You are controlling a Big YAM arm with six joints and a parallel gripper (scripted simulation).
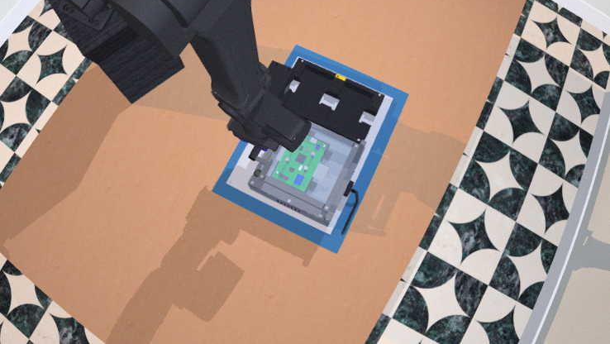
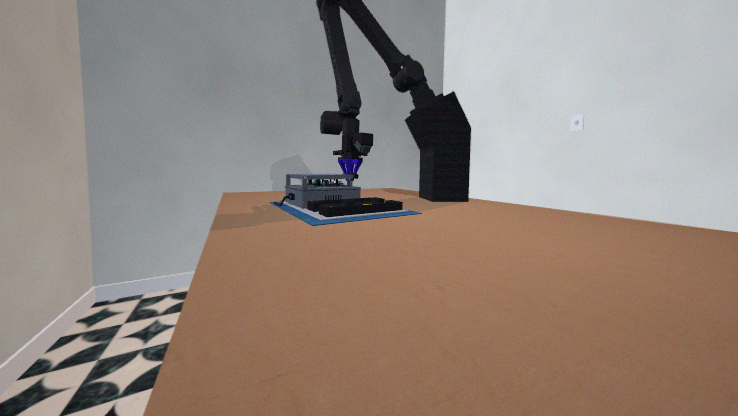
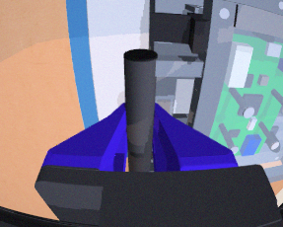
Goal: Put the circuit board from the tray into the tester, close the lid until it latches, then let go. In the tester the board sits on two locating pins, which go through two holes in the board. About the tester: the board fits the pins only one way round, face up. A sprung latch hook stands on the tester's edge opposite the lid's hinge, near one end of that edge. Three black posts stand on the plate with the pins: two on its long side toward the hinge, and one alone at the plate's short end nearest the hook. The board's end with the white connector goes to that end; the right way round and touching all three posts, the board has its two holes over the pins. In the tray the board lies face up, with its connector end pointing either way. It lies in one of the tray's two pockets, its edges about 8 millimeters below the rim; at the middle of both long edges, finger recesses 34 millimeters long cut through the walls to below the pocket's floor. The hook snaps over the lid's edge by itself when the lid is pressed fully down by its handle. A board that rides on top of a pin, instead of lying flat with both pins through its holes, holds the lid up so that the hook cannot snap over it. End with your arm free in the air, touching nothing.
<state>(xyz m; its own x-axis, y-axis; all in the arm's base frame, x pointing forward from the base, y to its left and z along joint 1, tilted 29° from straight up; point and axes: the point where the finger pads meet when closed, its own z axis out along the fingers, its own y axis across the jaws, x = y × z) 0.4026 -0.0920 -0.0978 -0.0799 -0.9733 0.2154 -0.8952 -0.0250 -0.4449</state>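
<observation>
The grey tester stands on a blue mat. The green circuit board lies inside it and shows through the clear pane of the lid. The lid's frame lies level on top of the tester. My gripper stands over the tester's left edge in the overhead view. Its blue fingers are shut on the lid's dark round handle. I cannot tell whether the hook holds the lid. The black tray beside the tester holds no board.
A black cable runs from the tester's side over the mat. The arm's black pedestal stands at the table's back. The arm hangs over part of the tray and tester in the overhead view.
</observation>
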